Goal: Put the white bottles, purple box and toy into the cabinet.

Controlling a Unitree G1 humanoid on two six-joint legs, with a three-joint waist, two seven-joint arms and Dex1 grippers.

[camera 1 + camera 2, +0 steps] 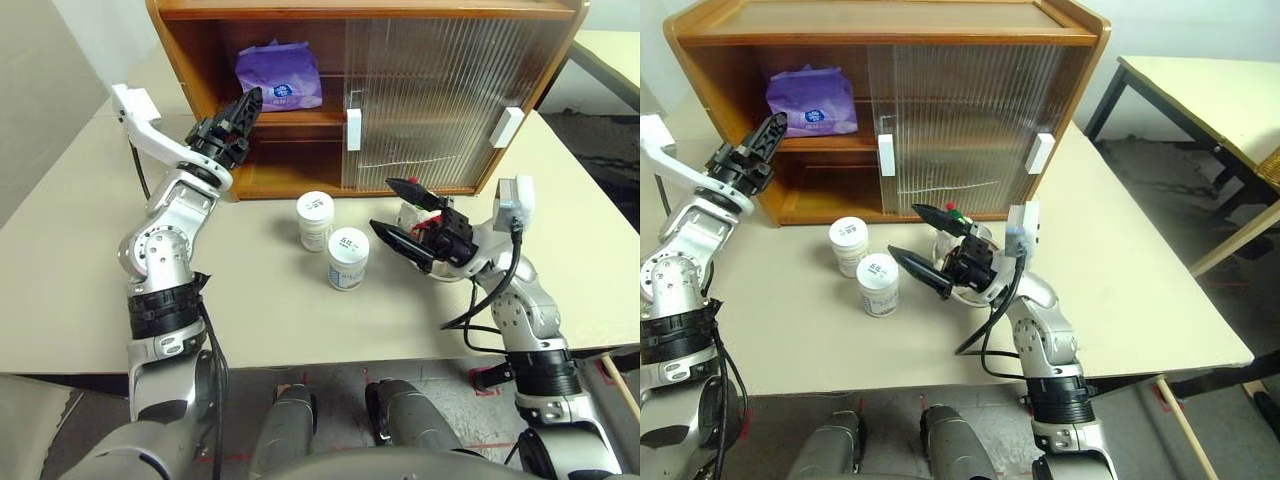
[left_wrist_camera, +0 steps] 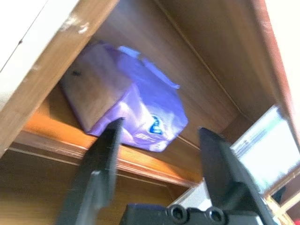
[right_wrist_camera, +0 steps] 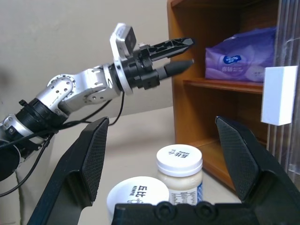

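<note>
The purple box (image 1: 278, 75) lies on the upper shelf in the uncovered left half of the cabinet (image 1: 196, 45). My left gripper (image 1: 245, 108) hangs just in front of that shelf, pointing at the box, open, with nothing between its fingers (image 2: 101, 164). Two white bottles (image 1: 315, 220) (image 1: 348, 258) stand upright on the table before the cabinet. To their right my right gripper (image 1: 382, 204) points toward them, open wide and holding nothing. The toy (image 1: 412, 213) sits close behind its fingers, mostly covered by the hand; only white fluff and bits of red show.
Ribbed sliding doors with white handles (image 1: 353, 128) (image 1: 507, 126) cover the cabinet's right part. The lower shelf (image 1: 290, 165) is uncovered on the left. The beige table (image 1: 260, 310) extends to a near edge. A second table (image 1: 1200, 80) stands off to the right.
</note>
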